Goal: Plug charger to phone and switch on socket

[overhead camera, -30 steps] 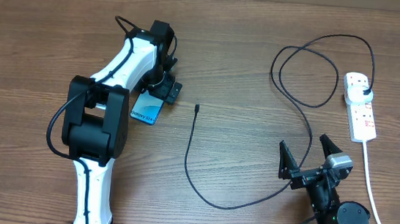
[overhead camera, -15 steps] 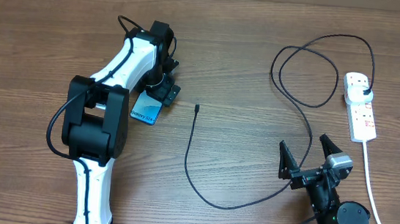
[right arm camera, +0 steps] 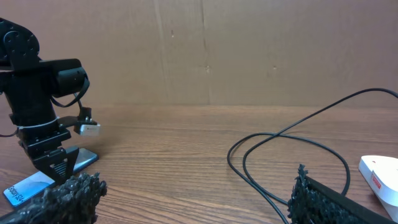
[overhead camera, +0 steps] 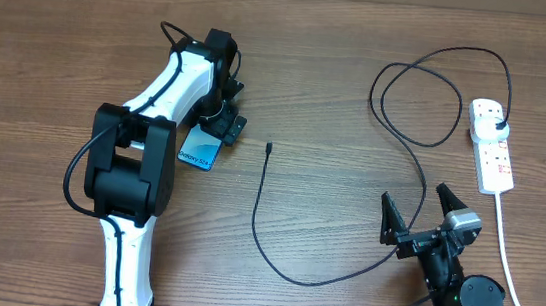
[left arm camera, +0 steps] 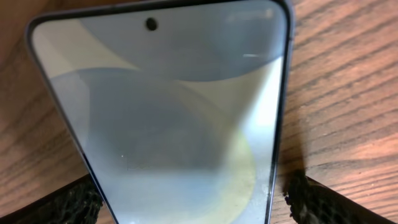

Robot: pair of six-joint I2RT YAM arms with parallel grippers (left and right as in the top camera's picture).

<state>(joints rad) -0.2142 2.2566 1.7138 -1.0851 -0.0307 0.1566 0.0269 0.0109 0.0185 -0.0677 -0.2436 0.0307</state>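
Observation:
The phone (overhead camera: 199, 153) lies flat at the left of the wooden table, its light-blue screen up. My left gripper (overhead camera: 219, 130) stands open over its far end. In the left wrist view the phone (left arm camera: 180, 106) fills the frame between my fingers (left arm camera: 320, 204); a thin gap shows on the right side. The charger (overhead camera: 273, 259) trails across the middle, its tip (overhead camera: 268, 149) lying free to the right of the phone. Its plug (overhead camera: 498, 125) sits in the socket (overhead camera: 491, 146) at the far right. My right gripper (overhead camera: 416, 209) is open and empty, near the front edge.
The socket's thick white cord (overhead camera: 509, 268) runs down the right side, close past my right arm. Loops of the black cable (right arm camera: 280, 140) lie just ahead of my right gripper (right arm camera: 189, 200). A cardboard wall (right arm camera: 205, 50) closes the back.
My left gripper has shifted slightly over the phone's end. The phone, the cable and the right arm have not moved.

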